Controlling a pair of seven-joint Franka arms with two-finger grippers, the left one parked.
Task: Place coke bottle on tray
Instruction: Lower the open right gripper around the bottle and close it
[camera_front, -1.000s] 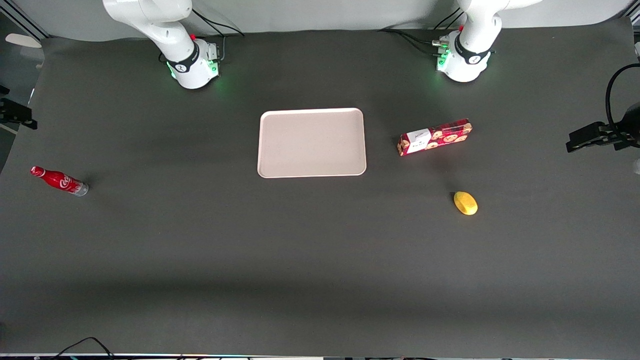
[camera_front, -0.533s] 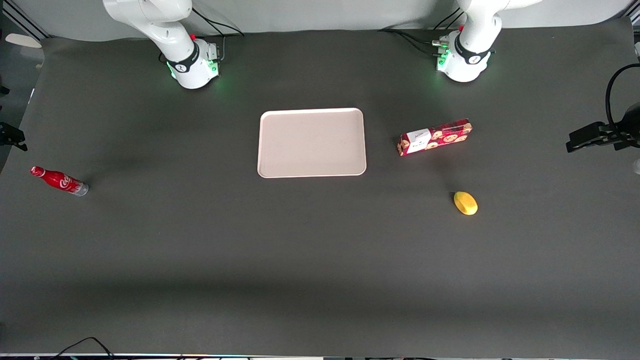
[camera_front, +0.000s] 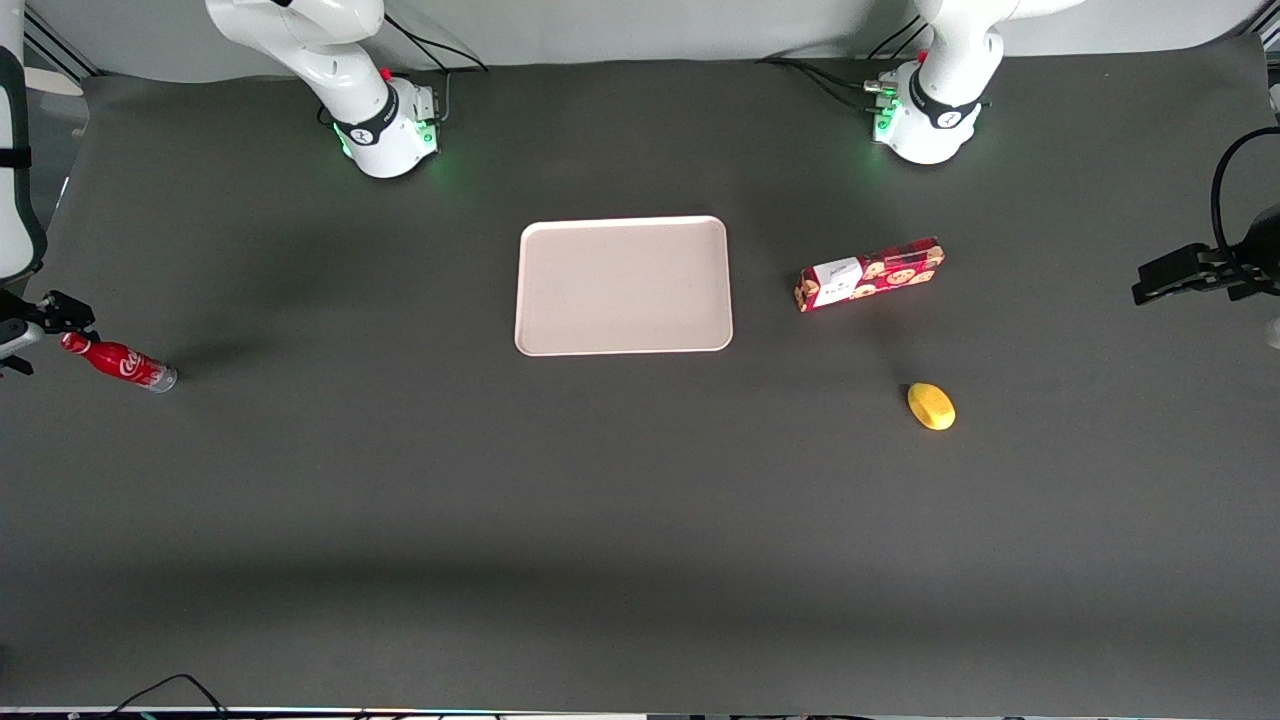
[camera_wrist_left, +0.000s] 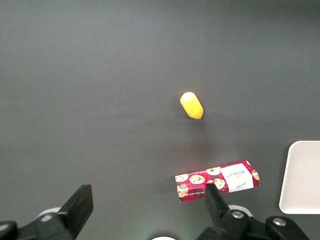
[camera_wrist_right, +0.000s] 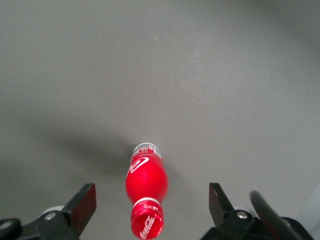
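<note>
The coke bottle (camera_front: 118, 362) is small and red with white script and a silvery base. It stands upright on the dark table, far toward the working arm's end. The right wrist view looks down on the bottle (camera_wrist_right: 146, 180), cap uppermost. My right gripper (camera_front: 40, 335) hovers above the bottle's cap, open, and its fingers (camera_wrist_right: 82, 202) stand wide apart on either side of the cap without touching it. The pale pinkish-beige tray (camera_front: 623, 285) lies empty in the middle of the table, far from the bottle. Its corner shows in the left wrist view (camera_wrist_left: 302, 177).
A red cookie box (camera_front: 869, 273) lies beside the tray toward the parked arm's end. A yellow lemon-like object (camera_front: 931, 406) lies nearer the front camera than the box. Both show in the left wrist view, the box (camera_wrist_left: 217, 182) and the yellow object (camera_wrist_left: 191, 105). The table's edge runs close to the bottle.
My right gripper has moved along the table's edge toward the front camera and come over the bottle's cap. The bottle and other objects have not moved.
</note>
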